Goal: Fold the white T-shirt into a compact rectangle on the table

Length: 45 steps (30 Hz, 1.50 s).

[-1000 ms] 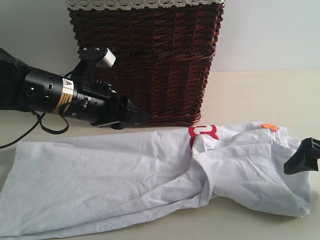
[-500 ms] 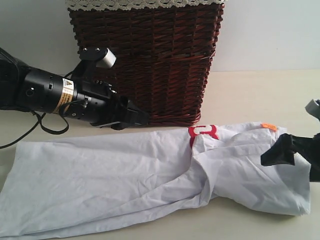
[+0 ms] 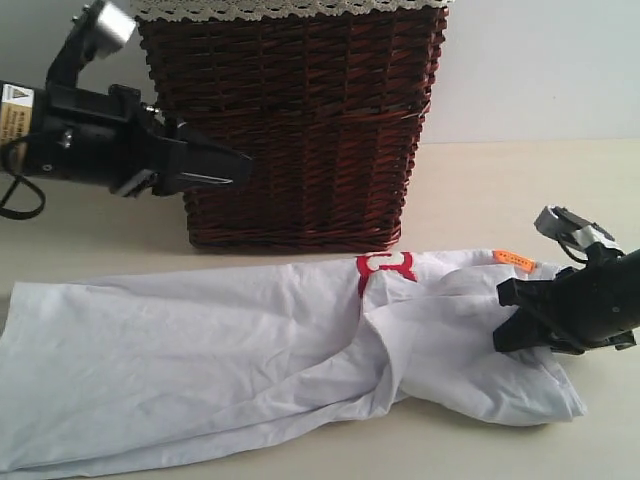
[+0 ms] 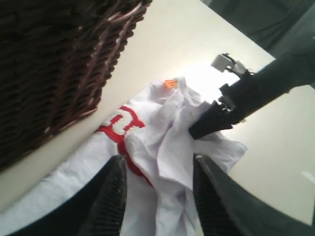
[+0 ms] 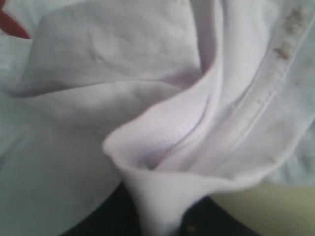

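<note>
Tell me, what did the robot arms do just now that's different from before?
The left end effector rose from beside the white T-shirt, open, to in front of the basket. The right end effector moved in from the right and pinched the shirt's end. The basket stayed put.

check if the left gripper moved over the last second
Yes. The left gripper has gone up and back to the left: it was low at the foot of the basket, just above the shirt, and is now partway up its front.
</note>
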Motion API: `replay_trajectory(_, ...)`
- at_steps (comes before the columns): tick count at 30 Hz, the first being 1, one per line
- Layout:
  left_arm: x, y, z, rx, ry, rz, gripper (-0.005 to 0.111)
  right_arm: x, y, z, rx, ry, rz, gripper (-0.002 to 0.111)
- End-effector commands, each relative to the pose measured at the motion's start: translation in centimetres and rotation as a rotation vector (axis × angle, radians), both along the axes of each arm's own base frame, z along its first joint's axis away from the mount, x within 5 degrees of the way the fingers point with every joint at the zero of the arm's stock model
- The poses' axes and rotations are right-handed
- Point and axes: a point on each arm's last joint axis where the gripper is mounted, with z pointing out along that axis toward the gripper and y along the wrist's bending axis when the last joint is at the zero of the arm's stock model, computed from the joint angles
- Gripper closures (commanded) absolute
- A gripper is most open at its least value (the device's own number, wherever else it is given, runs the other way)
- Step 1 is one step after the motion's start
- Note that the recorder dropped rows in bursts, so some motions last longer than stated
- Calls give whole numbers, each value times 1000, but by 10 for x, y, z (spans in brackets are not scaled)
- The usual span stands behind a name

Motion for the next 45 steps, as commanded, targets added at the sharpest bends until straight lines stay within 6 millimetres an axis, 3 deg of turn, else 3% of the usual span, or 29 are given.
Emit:
replay_trajectory(1,-20,12,-18,-38,125,-45,63,1,13,12,102,-51,174,108)
replay_trajectory(5,-30,20,-48,53,142,10,63,9,15,54,95,-177,214,108)
replay_trajectory(11,-34,21,-63,126,110,15,63,12,-13,117,-275,-250,124,108)
replay_trajectory(13,-35,15,-68,133,125,-7,63,12,-18,131,-341,-246,117,108)
replay_trajectory(19,-37,6,-77,166,136,-25,63,15,-16,166,-313,-286,82,108)
replay_trajectory(23,-37,7,-76,170,127,-16,63,16,5,193,-178,-359,132,108)
replay_trajectory(27,-39,5,-75,152,141,-36,63,21,39,207,-132,-398,219,108)
replay_trajectory(32,-43,4,-67,127,130,-61,63,31,78,209,-185,-364,311,108)
replay_trajectory(37,-48,5,-49,105,68,-63,63,36,89,206,-442,-257,314,108)
replay_trajectory(45,-57,16,-18,63,-36,-42,63,40,152,212,-403,-268,480,108)
